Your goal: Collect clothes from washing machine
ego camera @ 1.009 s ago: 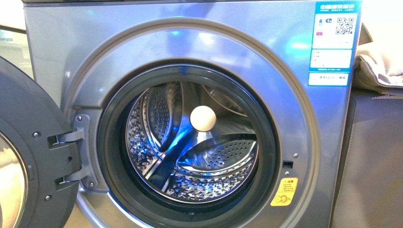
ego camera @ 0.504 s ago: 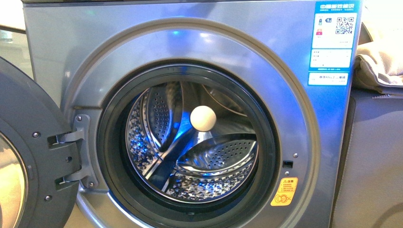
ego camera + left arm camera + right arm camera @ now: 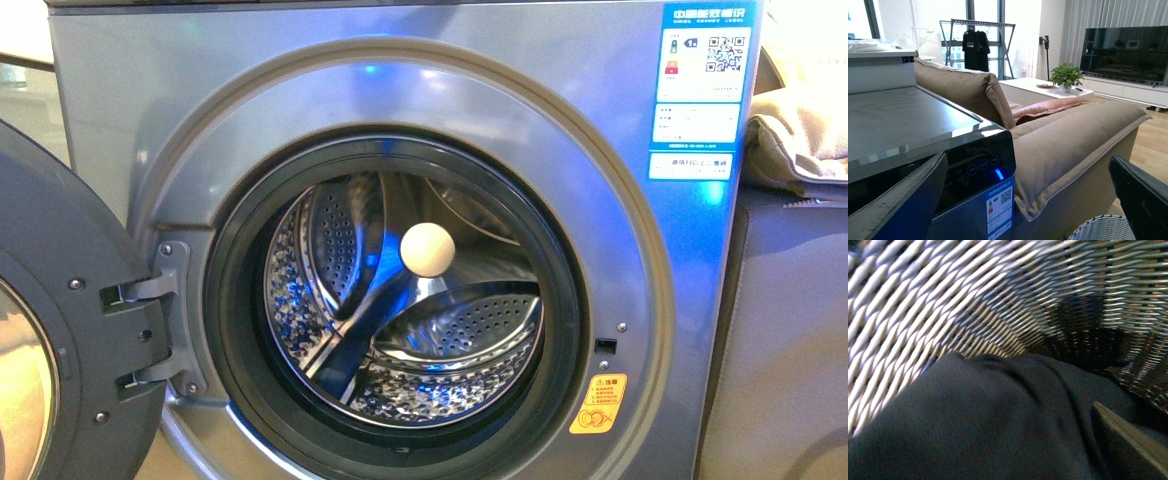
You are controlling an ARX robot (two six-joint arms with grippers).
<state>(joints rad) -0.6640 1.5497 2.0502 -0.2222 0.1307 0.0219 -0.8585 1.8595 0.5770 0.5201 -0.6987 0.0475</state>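
Observation:
The silver-grey washing machine (image 3: 180, 110) fills the front view, its round door (image 3: 60, 330) swung open to the left. The perforated steel drum (image 3: 440, 340) holds no cloth; a cream ball-shaped part (image 3: 427, 249) shows at its back. No gripper is in the front view. In the right wrist view the dark navy clothes (image 3: 978, 420) lie inside the white-and-grey woven basket (image 3: 948, 305); my right gripper is open just above them, one finger (image 3: 1128, 445) showing. My left gripper (image 3: 1028, 200) is open and empty, beside the washer's black top panel (image 3: 898, 120).
A beige sofa cushion (image 3: 1063, 145) stands right beside the washer and shows at the right edge of the front view (image 3: 800, 130). The basket's rim (image 3: 1098, 230) sits on the floor below the left gripper. A low table, plant and TV stand behind.

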